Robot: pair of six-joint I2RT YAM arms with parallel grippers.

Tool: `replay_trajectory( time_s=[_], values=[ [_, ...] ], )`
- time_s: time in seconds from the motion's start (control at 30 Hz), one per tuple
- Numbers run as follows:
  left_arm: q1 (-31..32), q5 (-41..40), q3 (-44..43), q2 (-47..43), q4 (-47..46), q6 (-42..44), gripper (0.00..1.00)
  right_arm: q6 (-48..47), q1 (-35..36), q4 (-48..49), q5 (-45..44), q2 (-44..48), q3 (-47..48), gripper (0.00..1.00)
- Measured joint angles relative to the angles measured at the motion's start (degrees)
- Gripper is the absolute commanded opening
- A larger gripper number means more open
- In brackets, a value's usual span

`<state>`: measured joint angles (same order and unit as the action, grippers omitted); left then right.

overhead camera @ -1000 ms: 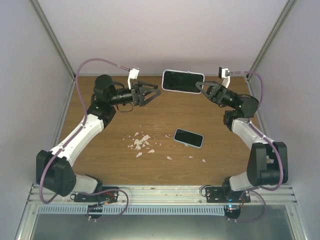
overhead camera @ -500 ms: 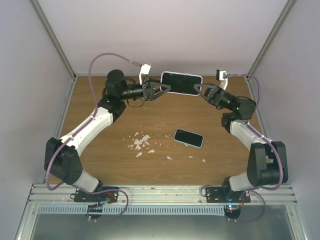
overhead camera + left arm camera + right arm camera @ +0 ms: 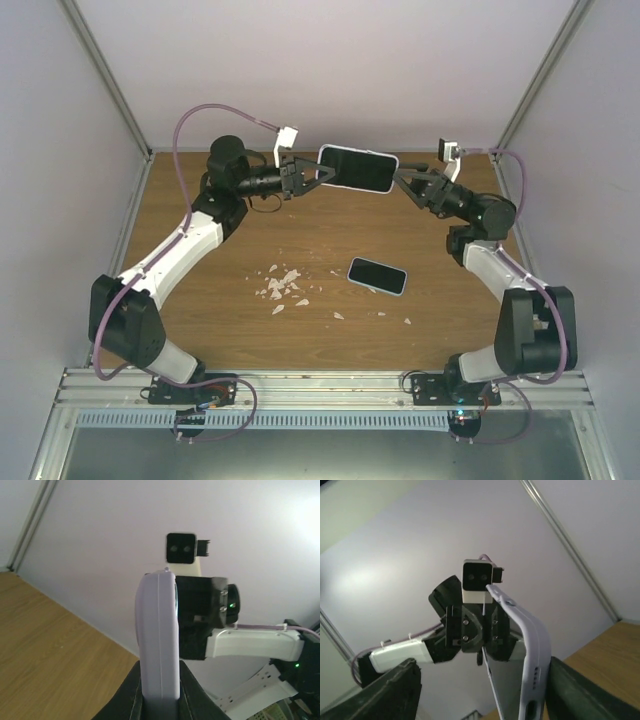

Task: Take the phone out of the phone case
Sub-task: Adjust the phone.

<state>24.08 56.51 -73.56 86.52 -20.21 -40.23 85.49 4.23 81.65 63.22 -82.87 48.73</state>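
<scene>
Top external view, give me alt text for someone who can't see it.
A cased phone is held in the air near the far wall, left gripper at one end, right gripper at the other. A second phone and pale scraps lie on the wooden table.

Two hands: left hand (image 3: pixel 320 176), right hand (image 3: pixel 399 178). Two phones: held phone (image 3: pixel 355 168), table phone (image 3: pixel 377 275). Roughly dozen white scraps (image 3: pixel 281 284).

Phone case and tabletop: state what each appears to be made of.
Phone case: pale lavender, matte, with smooth rounded edges. It is probably soft silicone or TPU.
Tabletop: brown, with visible grain and a low sheen. It is wood or wood-look laminate; I cannot tell which.
</scene>
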Motion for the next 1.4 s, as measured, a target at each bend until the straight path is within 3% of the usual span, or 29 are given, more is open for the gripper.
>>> replay_trajectory(
  time_s=[0.17, 0.27, 0.47, 0.63, 0.73, 0.87, 1.1, 1.4],
  values=[
    [-3.56, 2.97, -0.24, -0.57, 8.04, 6.93, 0.0, -7.21, -2.08, -6.01, 4.11, 2.43, -0.94, 0.75],
    [-5.05, 4.2, -0.5, -1.38, 15.39, 13.99, 0.0, -16.87, -2.69, -16.61, 7.67, 4.52, -0.42, 0.78],
    [-5.44, 6.29, -0.63, -3.63, 30.53, 30.91, 0.0, -63.8, -2.19, -71.69, 8.7, 5.88, 18.05, 0.85],
    [-5.31, 8.22, -3.3, -3.72, 42.84, 44.61, 0.0, -93.53, -1.31, -101.96, 8.02, 5.95, 25.97, 0.85],
    [-4.98, 8.48, -5.77, -2.6, 49.07, 51.69, 0.0, -105.39, 1.01, -114.73, 5.27, 5.79, 26.4, 0.81],
    [-3.28, 7.98, -8.57, 0.09, 57.22, 60.7, 0.0, -113.22, 5.38, -123.05, 0.28, 5.66, 26.23, 0.75],
    [2.58, 2.93, -17.05, 7.58, 73.44, 75.84, 0.0, -117.66, 10.23, -128.26, -6.03, 5.66, 25.83, 0.67],
    [8.46, -6.27, -18.6, 9.6, 80.32, 81.72, 0.01, -116.98, 17.49, -128.15, -10.56, 5.68, 22.23, 0.51]
  ],
)
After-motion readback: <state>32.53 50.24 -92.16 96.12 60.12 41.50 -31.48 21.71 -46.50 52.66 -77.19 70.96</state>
